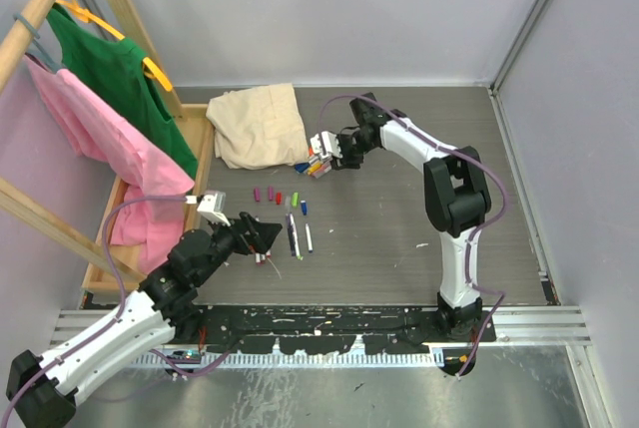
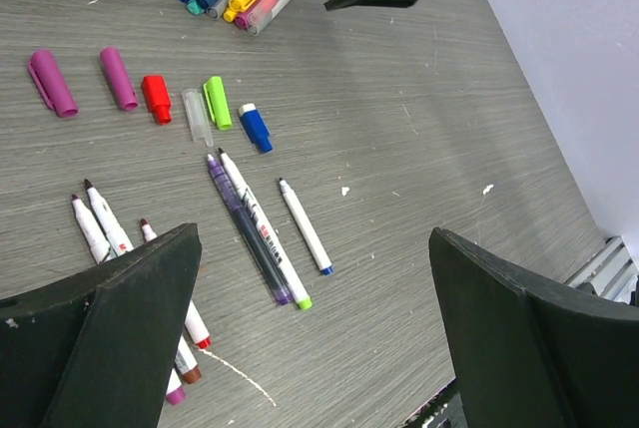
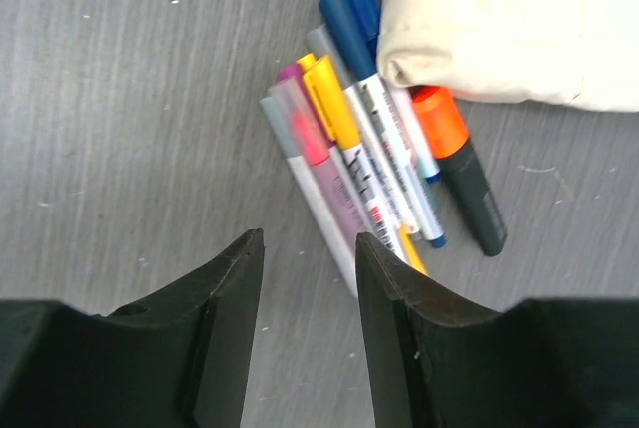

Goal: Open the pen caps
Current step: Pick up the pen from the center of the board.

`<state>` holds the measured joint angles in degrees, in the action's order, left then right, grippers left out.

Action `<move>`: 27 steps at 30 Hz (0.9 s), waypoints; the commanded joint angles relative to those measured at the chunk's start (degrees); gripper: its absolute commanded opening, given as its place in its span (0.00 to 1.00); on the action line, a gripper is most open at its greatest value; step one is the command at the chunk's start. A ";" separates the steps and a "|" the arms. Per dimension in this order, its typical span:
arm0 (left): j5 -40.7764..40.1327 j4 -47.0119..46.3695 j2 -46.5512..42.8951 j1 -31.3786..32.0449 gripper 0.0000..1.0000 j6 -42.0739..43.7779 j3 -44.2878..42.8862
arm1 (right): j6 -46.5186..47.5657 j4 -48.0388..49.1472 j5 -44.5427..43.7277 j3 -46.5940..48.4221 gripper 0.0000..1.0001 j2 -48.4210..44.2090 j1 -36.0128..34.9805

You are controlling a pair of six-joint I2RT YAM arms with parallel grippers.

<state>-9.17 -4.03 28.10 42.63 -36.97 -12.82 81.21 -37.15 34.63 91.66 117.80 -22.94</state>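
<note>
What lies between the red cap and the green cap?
A clear cap lies between the red cap and the green cap; the left wrist view shows it.

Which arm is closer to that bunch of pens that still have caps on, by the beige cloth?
Right. The right gripper hovers right by the capped pens; the left gripper is off over the uncapped pens, nearer the bases.

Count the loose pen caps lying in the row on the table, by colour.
Purple caps: 2
Red cap: 1
Clear cap: 1
Green cap: 1
Blue cap: 1
Total: 6
</note>
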 commanded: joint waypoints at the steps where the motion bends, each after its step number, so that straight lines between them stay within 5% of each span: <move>1: -0.06 -2.82 -0.93 -0.03 0.98 -0.47 0.21 | 4.53 -0.94 1.34 5.16 0.47 2.67 -0.50; 16: 0.12 -3.05 -0.21 -0.01 0.98 -0.74 0.18 | 5.01 -5.39 -1.82 13.33 0.34 10.94 -1.62; 27: -0.17 -2.93 -0.66 -0.04 0.98 -0.65 0.47 | 6.69 -6.96 -5.11 10.15 0.22 9.32 -1.72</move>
<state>-9.19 -4.01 27.99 42.63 -37.10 -12.29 85.95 -42.76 31.55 102.74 129.12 -24.32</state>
